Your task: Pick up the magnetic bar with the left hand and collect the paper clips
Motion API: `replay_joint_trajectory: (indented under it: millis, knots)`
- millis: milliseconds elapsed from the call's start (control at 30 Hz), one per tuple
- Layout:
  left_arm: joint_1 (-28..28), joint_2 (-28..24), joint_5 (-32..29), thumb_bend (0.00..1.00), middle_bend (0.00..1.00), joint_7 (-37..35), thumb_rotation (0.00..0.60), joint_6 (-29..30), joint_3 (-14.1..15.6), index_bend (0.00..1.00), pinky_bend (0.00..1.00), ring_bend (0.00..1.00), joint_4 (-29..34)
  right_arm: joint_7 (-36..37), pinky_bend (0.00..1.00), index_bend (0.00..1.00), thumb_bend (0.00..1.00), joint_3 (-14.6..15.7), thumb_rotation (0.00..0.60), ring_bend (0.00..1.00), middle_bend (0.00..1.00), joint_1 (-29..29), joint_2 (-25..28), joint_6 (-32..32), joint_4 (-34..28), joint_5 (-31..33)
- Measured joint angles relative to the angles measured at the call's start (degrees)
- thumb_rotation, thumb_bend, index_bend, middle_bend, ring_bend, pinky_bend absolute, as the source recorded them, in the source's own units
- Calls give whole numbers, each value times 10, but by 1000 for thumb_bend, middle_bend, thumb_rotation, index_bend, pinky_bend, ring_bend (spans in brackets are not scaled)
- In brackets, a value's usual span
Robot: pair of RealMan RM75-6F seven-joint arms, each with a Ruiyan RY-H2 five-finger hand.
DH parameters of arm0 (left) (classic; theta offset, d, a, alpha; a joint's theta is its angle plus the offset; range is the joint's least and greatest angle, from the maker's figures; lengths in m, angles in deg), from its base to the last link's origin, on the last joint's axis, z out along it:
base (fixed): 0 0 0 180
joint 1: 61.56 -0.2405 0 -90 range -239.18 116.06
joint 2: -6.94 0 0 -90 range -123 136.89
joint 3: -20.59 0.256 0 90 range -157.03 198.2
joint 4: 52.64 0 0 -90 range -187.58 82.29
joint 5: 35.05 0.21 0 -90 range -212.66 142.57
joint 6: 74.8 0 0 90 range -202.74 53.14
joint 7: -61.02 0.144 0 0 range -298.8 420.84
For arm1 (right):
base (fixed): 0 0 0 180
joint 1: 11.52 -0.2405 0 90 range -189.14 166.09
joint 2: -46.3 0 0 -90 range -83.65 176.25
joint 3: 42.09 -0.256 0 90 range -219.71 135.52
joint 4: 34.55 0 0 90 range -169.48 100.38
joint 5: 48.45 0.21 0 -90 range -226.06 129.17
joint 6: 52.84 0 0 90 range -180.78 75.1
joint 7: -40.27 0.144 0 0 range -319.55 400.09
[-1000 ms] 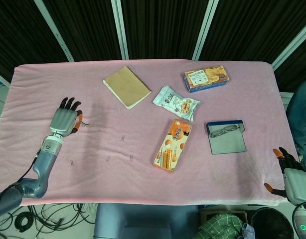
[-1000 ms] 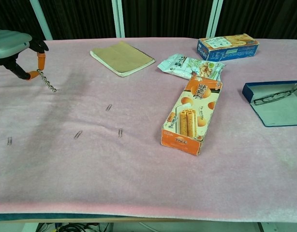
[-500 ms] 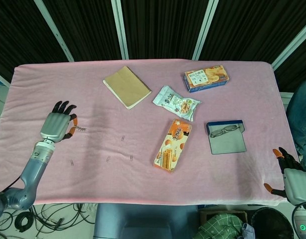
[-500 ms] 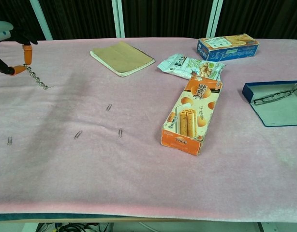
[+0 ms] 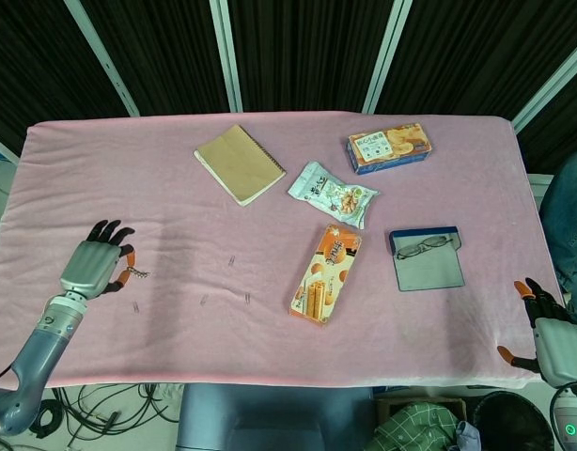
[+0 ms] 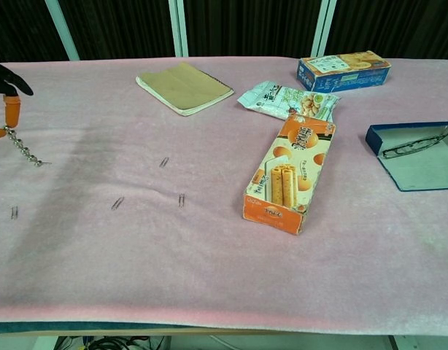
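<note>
My left hand (image 5: 89, 268) hovers over the pink cloth near the table's left edge. It pinches the magnetic bar (image 5: 133, 274), a short beaded metal rod that slants down from the orange fingertips (image 6: 12, 109). The chest view shows only those fingertips and the bar (image 6: 23, 149) at its left border. Several paper clips lie loose on the cloth: one (image 6: 14, 212) just in front of the bar, others (image 6: 117, 203), (image 6: 182, 199), (image 6: 164, 162) further right. My right hand (image 5: 552, 334) hangs past the table's front right corner, fingers apart and holding nothing.
A tan notebook (image 5: 239, 163), a snack bag (image 5: 332, 194) and a blue biscuit box (image 5: 389, 147) lie at the back. An orange wafer box (image 5: 326, 273) sits mid-table, right of the clips. An open blue case with glasses (image 5: 427, 257) is at the right.
My left hand has carried the magnetic bar leftward and toward the front edge, nearer the leftmost clip. The right hand and the clips have not moved.
</note>
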Motion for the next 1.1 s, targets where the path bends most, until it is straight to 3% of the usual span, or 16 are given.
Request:
replay_joint_trajectory:
  millis: [1100]
  knots:
    - [-45, -3, 71, 433, 150, 14, 600, 43, 60, 556, 0, 0, 20, 1, 177, 0, 78, 0, 600, 73, 0, 0, 0, 1, 0, -1]
